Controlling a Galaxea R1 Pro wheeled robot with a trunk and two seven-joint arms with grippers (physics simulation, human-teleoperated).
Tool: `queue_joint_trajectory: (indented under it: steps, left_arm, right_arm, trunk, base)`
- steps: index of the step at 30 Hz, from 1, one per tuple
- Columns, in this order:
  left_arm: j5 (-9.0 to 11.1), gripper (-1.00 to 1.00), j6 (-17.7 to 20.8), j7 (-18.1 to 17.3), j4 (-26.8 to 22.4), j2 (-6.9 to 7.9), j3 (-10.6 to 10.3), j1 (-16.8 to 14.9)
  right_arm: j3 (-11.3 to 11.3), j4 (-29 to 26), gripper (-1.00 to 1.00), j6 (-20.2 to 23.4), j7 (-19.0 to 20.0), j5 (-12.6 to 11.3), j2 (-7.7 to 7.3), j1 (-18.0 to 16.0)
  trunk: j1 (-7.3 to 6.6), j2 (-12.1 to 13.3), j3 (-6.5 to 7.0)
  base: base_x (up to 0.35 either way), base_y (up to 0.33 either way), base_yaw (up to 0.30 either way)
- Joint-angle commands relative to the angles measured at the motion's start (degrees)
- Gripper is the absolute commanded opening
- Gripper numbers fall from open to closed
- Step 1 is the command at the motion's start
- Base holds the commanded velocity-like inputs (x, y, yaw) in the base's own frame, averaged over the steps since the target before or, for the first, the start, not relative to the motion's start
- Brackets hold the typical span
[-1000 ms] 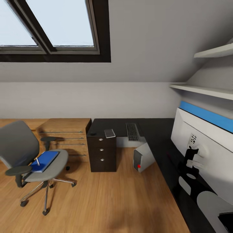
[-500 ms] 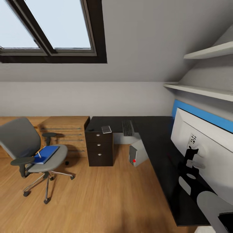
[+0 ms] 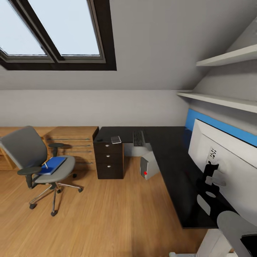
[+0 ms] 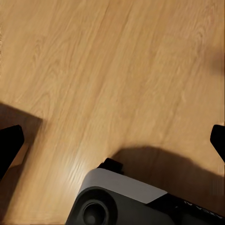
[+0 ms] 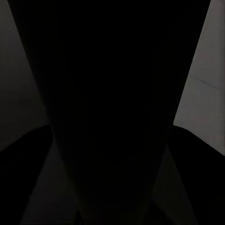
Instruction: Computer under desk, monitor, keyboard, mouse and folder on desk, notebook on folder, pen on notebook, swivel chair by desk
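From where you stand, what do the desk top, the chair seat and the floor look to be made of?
The L-shaped black desk top looks like glossy laminate or lacquer. The grey swivel chair seat looks like matte upholstery fabric, with no shine. The light brown floor looks like wood planks, with visible grain and seams.

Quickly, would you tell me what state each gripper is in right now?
Left gripper: open, fingertips wide apart over the wood floor, holding nothing.
Right gripper: cannot be told; its wrist view is nearly black.
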Motion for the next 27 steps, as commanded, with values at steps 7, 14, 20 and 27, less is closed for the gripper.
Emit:
queue_joint_trajectory:
  steps: [7,14,20,27]
  left_arm:
    - [0.64,1.0,-0.43,0.3,-0.07,0.09,-0.26,-0.01]
    - [0.68,1.0,-0.43,0.25,-0.07,0.1,-0.26,-0.01]
    - [0.66,1.0,-0.44,0.22,-0.07,0.1,-0.26,-0.01]
    - [0.58,1.0,-0.44,0.22,-0.07,0.07,-0.33,-0.01]
  right_arm:
    - [0.75,0.19,-1.0,-0.33,-0.17,-0.14,-0.02,-0.04]
    - [0.75,0.22,-1.0,-0.34,-0.16,-0.07,0.0,-0.04]
    - [0.75,0.22,-1.0,-0.34,-0.16,-0.07,-0.02,-0.04]
    - [0.75,0.12,-1.0,-0.34,-0.16,-0.07,-0.02,-0.04]
  trunk:
    - [-0.03,-0.05,-0.05]
    - [-0.03,-0.05,-0.05]
    - [-0.03,-0.05,-0.05]
    - [-0.03,-0.05,-0.05]
  base:
    - [-0.132,0.0,0.0]
    - [-0.127,0.054,0.0]
    - [-0.007,0.096,0.0]
    - [0.06,0.24,0.0]
